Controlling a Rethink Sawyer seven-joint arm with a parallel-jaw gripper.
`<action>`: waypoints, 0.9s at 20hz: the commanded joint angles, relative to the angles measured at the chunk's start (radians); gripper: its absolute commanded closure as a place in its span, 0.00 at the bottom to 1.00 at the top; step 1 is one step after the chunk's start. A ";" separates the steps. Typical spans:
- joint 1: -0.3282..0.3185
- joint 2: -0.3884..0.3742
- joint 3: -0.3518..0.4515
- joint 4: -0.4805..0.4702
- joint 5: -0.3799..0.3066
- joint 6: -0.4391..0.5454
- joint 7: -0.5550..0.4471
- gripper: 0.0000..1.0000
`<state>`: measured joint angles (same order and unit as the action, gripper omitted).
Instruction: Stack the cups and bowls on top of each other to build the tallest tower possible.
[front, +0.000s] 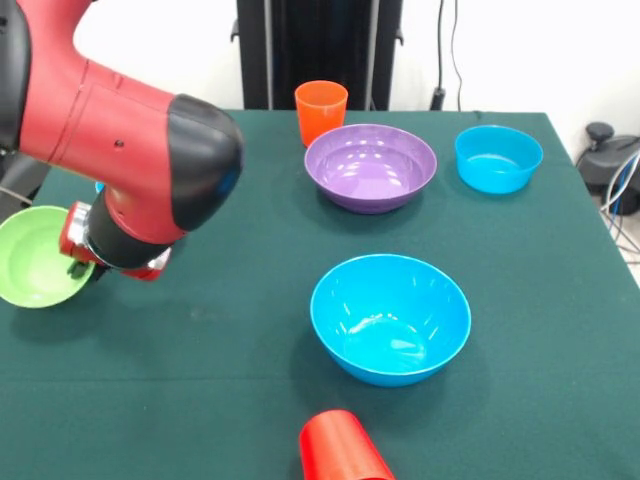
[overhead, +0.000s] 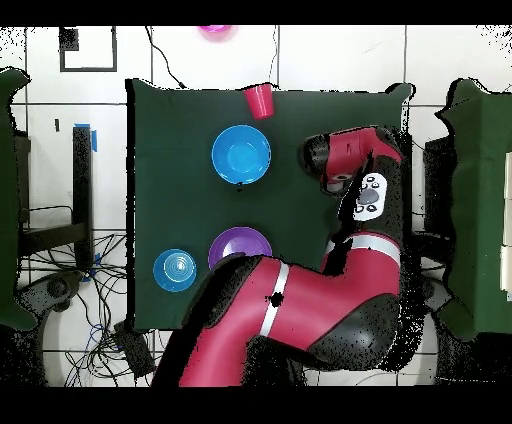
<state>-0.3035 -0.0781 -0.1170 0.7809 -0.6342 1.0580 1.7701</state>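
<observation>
My gripper (front: 78, 262) hangs from the red and black wrist at the table's left side, at the rim of a lime green bowl (front: 32, 255). The arm hides both in the overhead view. An orange cup (front: 321, 110) stands upright at the far edge. A purple bowl (front: 370, 165) (overhead: 240, 247) and a small blue bowl (front: 498, 158) (overhead: 175, 270) sit near it. A large blue bowl (front: 390, 317) (overhead: 241, 155) sits mid-table. A red cup (front: 340, 450) (overhead: 260, 101) lies on its side at the near edge. No tower shows, and the light blue cup is hidden.
A hot pink bowl (overhead: 213, 30) lies beyond the table's edge in the overhead view. The arm's bulky elbow (front: 150, 160) covers the table's left part in the front view. Cables and a black stand (front: 600, 150) are at the right.
</observation>
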 joint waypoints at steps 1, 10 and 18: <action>0.103 0.031 0.092 -0.264 -0.020 0.068 -0.083 1.00; 0.131 0.135 0.135 -0.519 0.079 0.244 0.101 1.00; 0.201 0.227 0.116 -0.693 0.074 0.324 0.320 1.00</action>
<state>-0.1577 0.0638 -0.1062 0.2441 -0.5775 1.2313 1.7860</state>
